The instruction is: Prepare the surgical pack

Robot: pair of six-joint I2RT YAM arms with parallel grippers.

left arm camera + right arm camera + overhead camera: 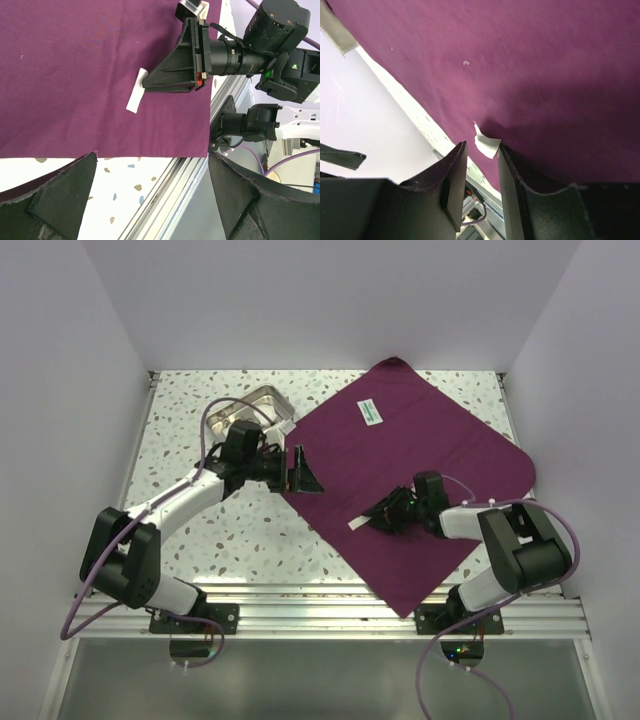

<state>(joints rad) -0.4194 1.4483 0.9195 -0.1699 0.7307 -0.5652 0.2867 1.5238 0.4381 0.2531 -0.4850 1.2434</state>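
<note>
The plum-purple cloth point(420, 460) lies spread flat like a diamond on the speckled table. A white packet with a green stripe point(372, 411) rests on its far part. The steel tray point(262, 405) stands on the table beyond the cloth's left corner. My left gripper point(303, 472) hovers wide open at the cloth's left edge point(75, 75), with nothing between its fingers point(152, 160). My right gripper point(375, 518) is low over the cloth point(545, 75), jaws partly apart. A small white strip point(486, 143) lies at its tips, one end curled up against one finger. The strip point(136, 96) also shows in the left wrist view.
An aluminium rail point(330, 595) runs along the table's near edge, with both arm bases bolted to it. White walls close in the back and both sides. Bare speckled table point(230, 540) lies left of the cloth, in front of the tray.
</note>
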